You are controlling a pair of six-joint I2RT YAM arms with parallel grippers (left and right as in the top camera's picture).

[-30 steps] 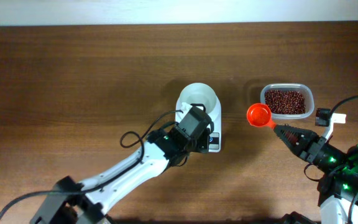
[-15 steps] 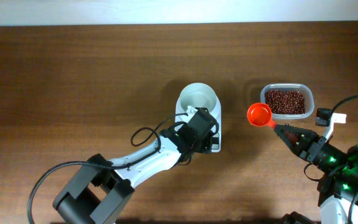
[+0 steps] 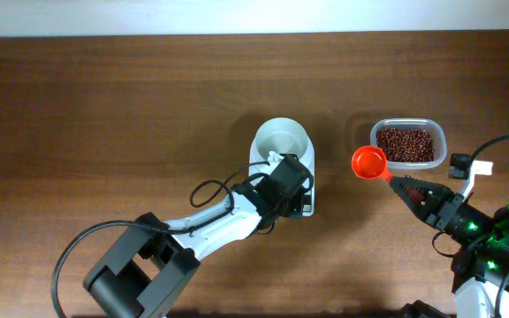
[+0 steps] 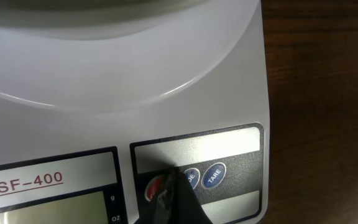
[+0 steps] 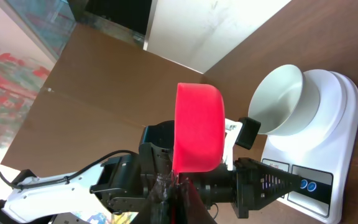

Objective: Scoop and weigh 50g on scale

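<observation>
The clenched left pincer (image 4: 169,194) is touching the scale's (image 4: 197,93) red button (image 4: 152,185) while the right pincer (image 3: 398,184) is gripping the scoop (image 3: 368,162) beside the scale.

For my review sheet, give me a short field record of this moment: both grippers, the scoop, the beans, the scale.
left gripper: shut, tip over the red button of the scale; contact unclear
right gripper: shut on the handle of the scoop
scoop: orange-red, empty, held beside the tub
beans: all in the clear tub
bowl: on the scale, empty
stage: nothing scooped or weighed yet
</observation>
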